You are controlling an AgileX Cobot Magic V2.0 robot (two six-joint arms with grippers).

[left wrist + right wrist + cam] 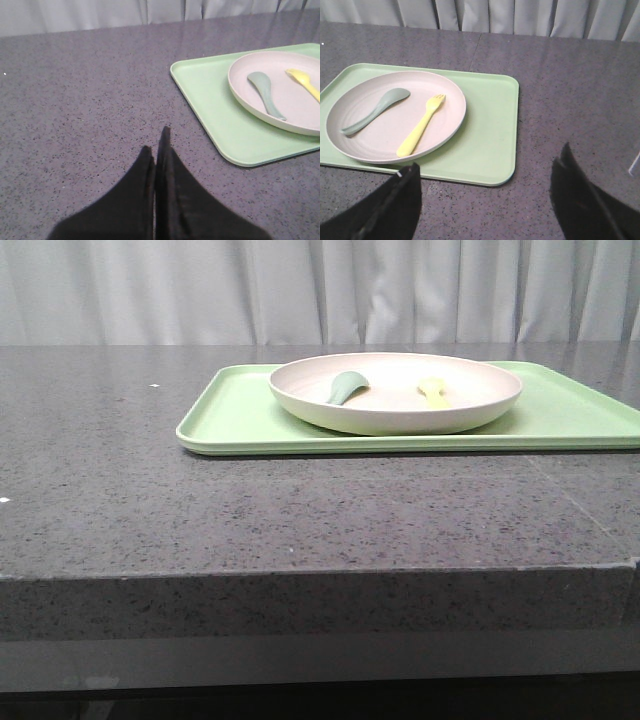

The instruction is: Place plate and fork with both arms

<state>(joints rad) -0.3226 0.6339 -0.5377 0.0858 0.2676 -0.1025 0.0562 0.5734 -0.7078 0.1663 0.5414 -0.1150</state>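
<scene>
The off-white plate [395,392] rests on a light green tray [245,415] at the back right of the table. It also shows in the left wrist view [295,100] and the right wrist view [385,132]. The pale-yellow fork [434,392] lies in the plate's right half, seen too in the wrist views [303,82] [421,125]. My left gripper [156,142] is shut and empty over bare table, left of the tray. My right gripper [487,165] is wide open and empty, just in front of the tray's near edge. Neither gripper shows in the front view.
A grey-green spoon [346,387] lies in the plate's left half, beside the fork; it shows in both wrist views [266,93] [376,110]. The dark speckled stone table [300,510] ends at a front edge. White curtains [320,290] hang behind.
</scene>
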